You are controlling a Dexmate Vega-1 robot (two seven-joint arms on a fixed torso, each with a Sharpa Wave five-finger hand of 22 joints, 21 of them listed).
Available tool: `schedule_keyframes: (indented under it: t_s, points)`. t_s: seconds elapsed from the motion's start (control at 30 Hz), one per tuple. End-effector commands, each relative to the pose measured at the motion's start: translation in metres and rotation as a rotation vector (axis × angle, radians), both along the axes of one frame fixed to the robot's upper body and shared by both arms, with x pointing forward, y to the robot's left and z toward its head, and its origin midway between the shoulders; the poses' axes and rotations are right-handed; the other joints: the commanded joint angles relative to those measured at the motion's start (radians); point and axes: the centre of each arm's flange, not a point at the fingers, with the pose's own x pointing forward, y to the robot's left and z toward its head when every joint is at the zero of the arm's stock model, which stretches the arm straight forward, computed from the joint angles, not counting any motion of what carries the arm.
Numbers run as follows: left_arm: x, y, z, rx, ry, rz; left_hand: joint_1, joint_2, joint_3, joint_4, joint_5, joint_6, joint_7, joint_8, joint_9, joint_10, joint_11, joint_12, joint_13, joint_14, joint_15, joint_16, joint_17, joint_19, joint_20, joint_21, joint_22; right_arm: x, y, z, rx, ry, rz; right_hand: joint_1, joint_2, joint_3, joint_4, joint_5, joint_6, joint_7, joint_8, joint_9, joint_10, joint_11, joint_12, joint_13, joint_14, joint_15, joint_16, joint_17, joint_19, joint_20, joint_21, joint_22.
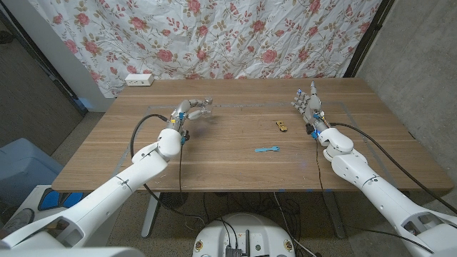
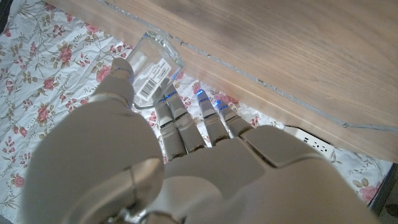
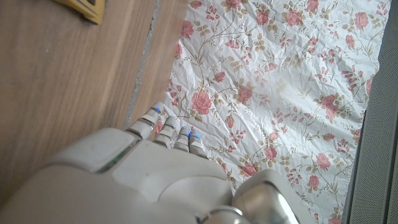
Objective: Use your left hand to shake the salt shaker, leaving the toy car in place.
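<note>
While the small yellow toy car [image 1: 281, 126] sits on the wooden bench [image 1: 235, 153], the left robot hand [image 1: 191, 109] grips the clear glass salt shaker [image 2: 152, 70]; right robot hand [image 1: 307, 103] spread, holding nothing

Left hand [image 1: 193, 108] holds salt shaker [image 2: 151, 70] above counter [image 1: 235, 160], left of centre toward the back. Toy car [image 1: 281, 126] on counter right of centre, near right hand [image 1: 307, 105]. Small flat tool [image 1: 267, 149] nearer the front. Power strip [image 1: 139, 80] at back left corner.
</note>
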Motion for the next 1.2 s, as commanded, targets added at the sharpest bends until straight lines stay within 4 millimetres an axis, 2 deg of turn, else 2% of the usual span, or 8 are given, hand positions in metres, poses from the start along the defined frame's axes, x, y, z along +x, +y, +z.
schedule_keyframes:
  t_s: [0.03,0.47,0.63,0.93,1.2]
  points:
    - [0.001,-0.008,-0.005,-0.061,0.064,-0.105,-0.012,0.001,-0.005,-0.002,0.006,0.007,-0.026,-0.012,0.002,-0.016,-0.001,-0.002,-0.002,-0.015,-0.111,-0.002,0.002,-0.008,0.002,-0.001,0.003,0.000,0.000,0.000,0.000,0.000,0.000,-0.003,0.096,-0.001,0.005,0.007,0.000,0.009,0.006,0.004,-0.005,-0.001,0.007,0.004,-0.005,-0.036,0.004,0.005,0.007,0.001,0.006,0.005]
    - [0.005,-0.014,-0.009,-0.075,0.094,-0.193,-0.020,0.005,-0.005,-0.002,0.006,-0.021,-0.023,-0.040,0.001,-0.057,0.000,-0.006,-0.005,-0.051,-0.095,-0.003,0.001,-0.034,0.007,-0.003,0.003,0.000,0.000,0.000,0.000,0.000,0.000,-0.003,0.097,-0.001,0.006,0.007,0.000,0.008,0.006,0.004,-0.006,-0.001,0.007,0.004,-0.006,-0.035,0.004,0.005,0.007,0.001,0.006,0.005]
    - [0.007,-0.016,-0.011,-0.061,0.107,-0.215,-0.030,0.014,-0.004,0.000,0.006,-0.048,-0.018,-0.064,0.001,-0.095,0.000,-0.008,-0.007,-0.087,-0.078,-0.004,0.001,-0.062,0.016,-0.005,0.003,0.000,0.000,0.000,0.000,0.000,0.000,-0.003,0.097,-0.001,0.006,0.007,-0.001,0.008,0.006,0.004,-0.006,-0.001,0.007,0.004,-0.006,-0.035,0.004,0.005,0.007,0.001,0.006,0.005]
    - [0.009,-0.018,-0.019,-0.037,0.122,-0.229,-0.042,0.018,-0.004,0.001,0.005,-0.063,-0.017,-0.080,0.001,-0.125,0.001,-0.007,-0.009,-0.131,-0.064,-0.008,-0.001,-0.092,0.022,-0.006,0.002,0.000,0.000,0.000,0.000,0.000,0.000,-0.003,0.097,-0.001,0.006,0.007,-0.002,0.009,0.006,0.004,-0.006,-0.001,0.007,0.004,-0.006,-0.034,0.004,0.005,0.007,0.001,0.006,0.005]
    - [0.010,-0.020,-0.024,-0.017,0.126,-0.236,-0.049,0.023,-0.002,-0.001,0.004,-0.065,-0.014,-0.089,-0.001,-0.144,0.001,-0.006,-0.011,-0.178,-0.058,-0.010,-0.003,-0.109,0.015,-0.004,0.001,0.000,0.000,0.000,0.000,0.000,0.000,-0.003,0.097,-0.001,0.006,0.007,-0.001,0.008,0.006,0.004,-0.005,-0.001,0.007,0.004,-0.007,-0.035,0.004,0.005,0.007,0.001,0.006,0.005]
